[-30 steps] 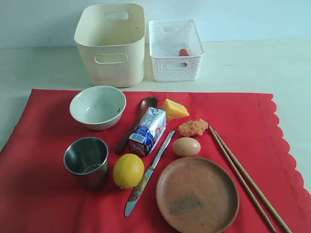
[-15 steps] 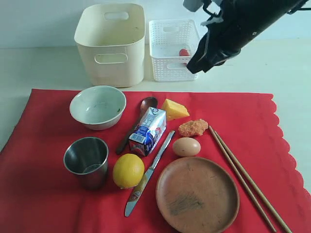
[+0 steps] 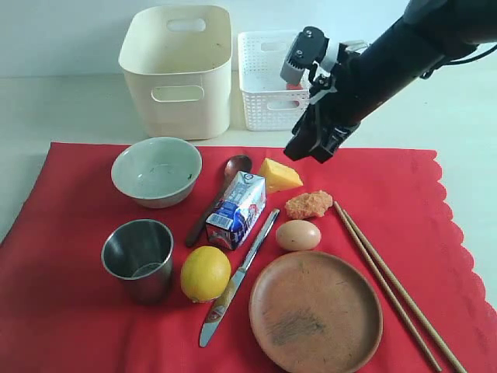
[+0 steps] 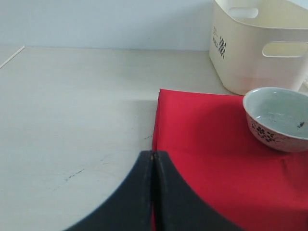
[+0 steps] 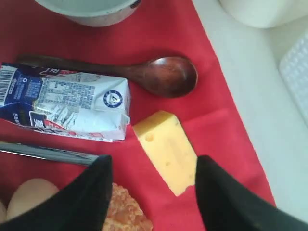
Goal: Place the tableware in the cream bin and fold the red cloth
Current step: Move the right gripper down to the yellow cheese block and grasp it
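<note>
While the round plate (image 3: 314,311), nearest, lies on the red cloth (image 3: 70,311) with steel cup (image 3: 138,260) and bowl (image 3: 155,171) behind it, no jaw touches them | left gripper (image 4: 153,155): jaws pressed together, empty, by the cloth's edge | right gripper (image 5: 153,166): jaws apart, empty, above the cheese wedge (image 5: 166,149) | cream bin (image 3: 177,78): farthest, on the table (image 3: 62,109) past the cloth

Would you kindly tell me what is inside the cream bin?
Only bare inner walls of the cream bin show, with nothing sticking above its rim. Its front wall hides the floor, so anything lying low there cannot be seen.
</note>
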Controlling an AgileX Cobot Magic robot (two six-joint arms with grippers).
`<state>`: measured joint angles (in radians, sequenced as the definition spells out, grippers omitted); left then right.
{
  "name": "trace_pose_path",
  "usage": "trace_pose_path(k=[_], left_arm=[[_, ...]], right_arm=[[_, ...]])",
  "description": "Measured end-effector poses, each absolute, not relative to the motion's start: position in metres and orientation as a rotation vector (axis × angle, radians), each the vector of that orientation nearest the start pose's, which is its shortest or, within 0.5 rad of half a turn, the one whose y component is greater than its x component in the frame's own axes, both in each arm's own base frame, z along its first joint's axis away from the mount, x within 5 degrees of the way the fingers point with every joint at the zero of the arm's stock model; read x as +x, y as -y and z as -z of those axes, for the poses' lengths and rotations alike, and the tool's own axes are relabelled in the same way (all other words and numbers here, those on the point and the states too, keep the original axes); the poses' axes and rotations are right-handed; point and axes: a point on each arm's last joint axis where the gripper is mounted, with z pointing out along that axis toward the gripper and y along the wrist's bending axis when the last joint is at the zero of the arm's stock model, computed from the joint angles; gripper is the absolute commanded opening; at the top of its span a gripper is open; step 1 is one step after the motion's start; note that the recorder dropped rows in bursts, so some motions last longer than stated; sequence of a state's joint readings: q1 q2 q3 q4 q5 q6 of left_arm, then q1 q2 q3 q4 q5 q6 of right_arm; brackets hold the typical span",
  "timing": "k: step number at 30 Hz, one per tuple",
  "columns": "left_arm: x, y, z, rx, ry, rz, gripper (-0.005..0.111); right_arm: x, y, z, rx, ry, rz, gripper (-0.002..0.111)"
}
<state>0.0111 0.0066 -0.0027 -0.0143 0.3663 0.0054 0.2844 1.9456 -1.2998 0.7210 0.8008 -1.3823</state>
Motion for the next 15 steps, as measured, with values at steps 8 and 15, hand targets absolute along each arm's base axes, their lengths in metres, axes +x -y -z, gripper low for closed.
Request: trace_pose_path(k=[8, 15], left_arm=[[0.053, 0.0, -0.181, -0.014, -1.854, 0.003, 0.0], [0.053, 0.0, -0.181, -0.014, -1.854, 0.003, 0.0]], right_arm=[[0.363, -0.173, -0.147, -1.72, -2.023, -0.443, 0.066], [0.375, -0.178, -0.133, -1.737, -1.957, -0.242, 0.066]])
